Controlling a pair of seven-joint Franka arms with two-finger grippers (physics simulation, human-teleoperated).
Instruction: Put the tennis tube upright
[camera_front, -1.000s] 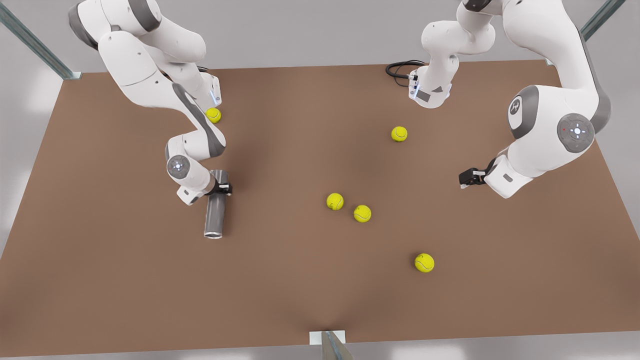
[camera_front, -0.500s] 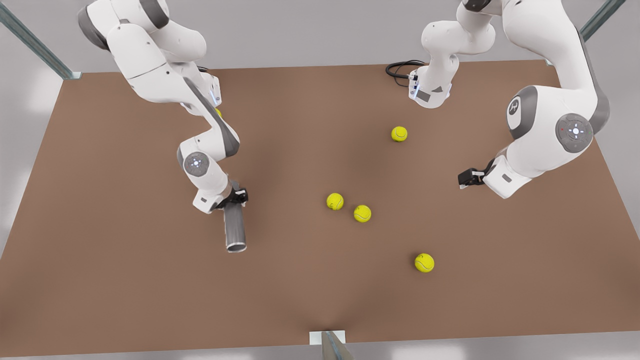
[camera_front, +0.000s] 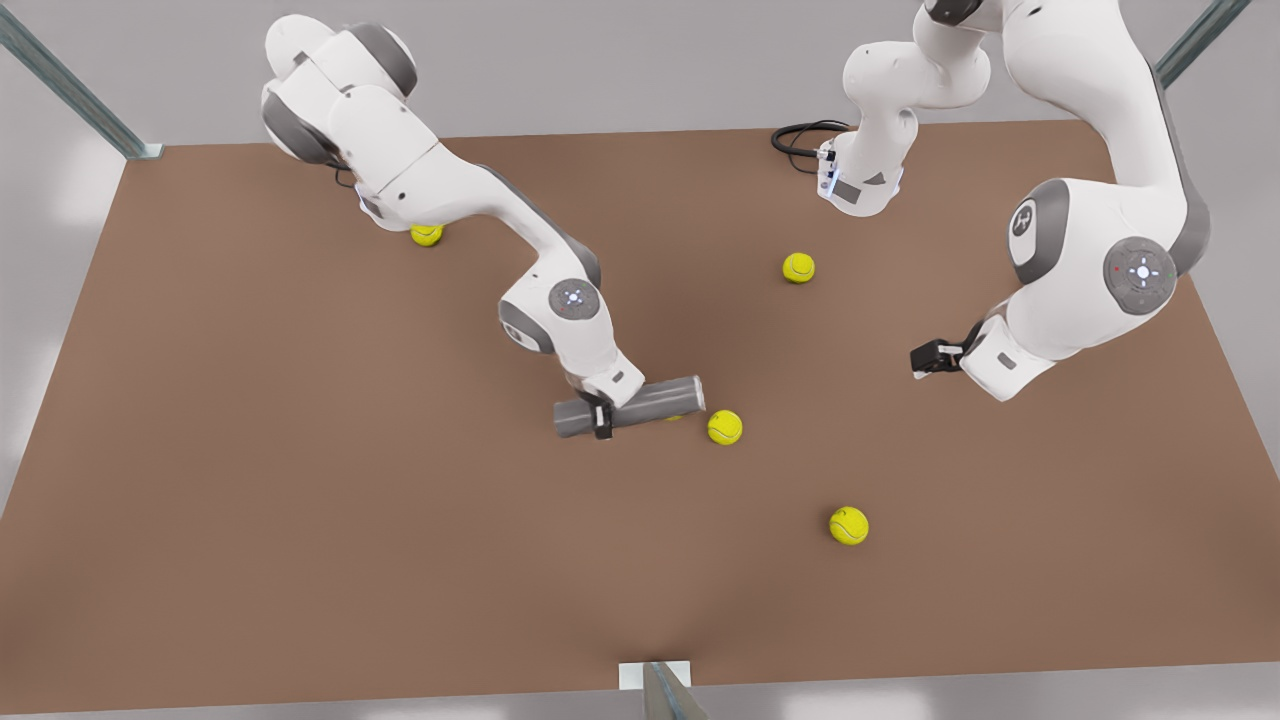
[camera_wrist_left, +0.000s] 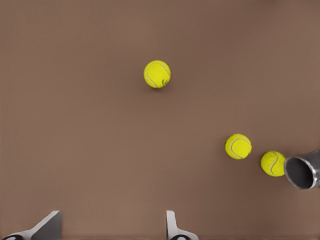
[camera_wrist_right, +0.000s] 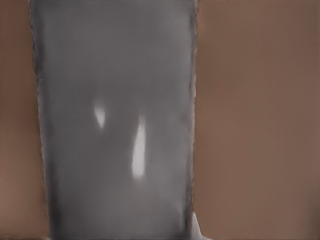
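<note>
The tennis tube (camera_front: 655, 400), a plain grey cylinder, lies level across the middle of the table in the front view. My right gripper (camera_front: 603, 415) is shut on it near the end toward the front view's left. In the right wrist view the tube's grey wall (camera_wrist_right: 117, 125) stands close in front of the camera. The tube's open dark mouth (camera_wrist_left: 301, 171) faces my left gripper (camera_wrist_left: 112, 230), which is open with nothing between its fingers. That left gripper (camera_front: 925, 358) waits at the front view's right, apart from the tube.
Yellow tennis balls lie on the brown table (camera_front: 300, 500): one by the tube's end (camera_front: 725, 427), one nearer the front (camera_front: 848, 525), one farther back (camera_front: 798, 268). Another ball (camera_front: 426, 235) sits under the right arm. A black cable (camera_front: 800, 140) loops at the back edge.
The right arm has carried the tube from the front view's left to the middle and turned it from pointing at the camera to lying crosswise. One ball is now hidden behind it. The left arm barely moved.
</note>
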